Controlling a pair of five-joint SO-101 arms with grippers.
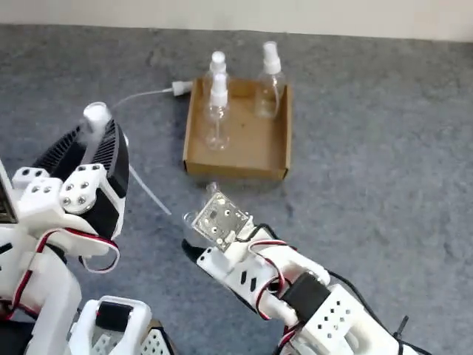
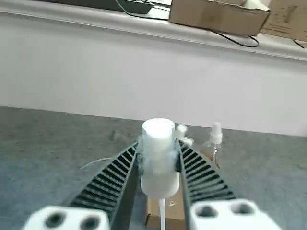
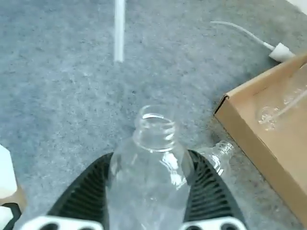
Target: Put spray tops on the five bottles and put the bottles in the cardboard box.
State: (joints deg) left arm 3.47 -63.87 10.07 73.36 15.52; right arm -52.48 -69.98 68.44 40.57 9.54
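The left gripper [image 2: 159, 146] is clenched on a white spray top [image 2: 158, 158]. Its ribbed black fingers [image 2: 115, 177] press the cap from both sides, and the thin dip tube [image 1: 148, 188] hangs slanting below it over the grey desk [image 1: 369, 185]. The right gripper [image 3: 151, 158] is closed partway around a clear open bottle [image 3: 151, 167], gripping its shoulders with the uncapped mouth pointing away from the wrist. A second uncapped bottle [image 3: 219, 154] shows tilted just past it, near the corner of the cardboard box [image 1: 277, 159]. The box sits toward the far side of the desk, and three capped bottles [image 1: 218, 118] stand inside it. A loose spray top [image 1: 181, 87] lies on the desk just beside the box's far left corner.
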